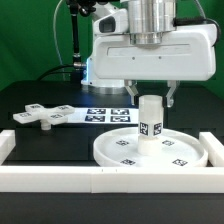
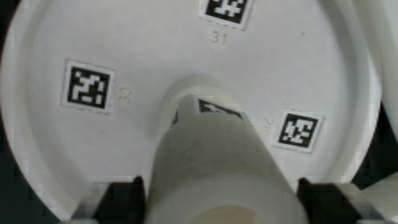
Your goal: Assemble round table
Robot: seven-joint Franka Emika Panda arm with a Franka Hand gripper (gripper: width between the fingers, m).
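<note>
The large round disc (image 1: 120,152) lies flat on the table with its rim up. The short cylindrical leg (image 1: 150,122) stands upright on its middle. My gripper (image 1: 151,100) comes down from above, one finger on each side of the leg's top. In the wrist view the leg (image 2: 214,150) fills the gap between the black pads (image 2: 121,200), which lie against its sides, and the disc (image 2: 107,60) spreads behind it. The gripper (image 2: 221,203) is shut on the leg. The flat cross-shaped base (image 1: 40,115) lies loose at the exterior view's left.
The marker board (image 1: 108,113) lies flat behind the disc. White border rails run along the front (image 1: 100,182), the exterior view's left (image 1: 5,150) and right (image 1: 213,148). A white robot base (image 1: 100,65) stands at the back.
</note>
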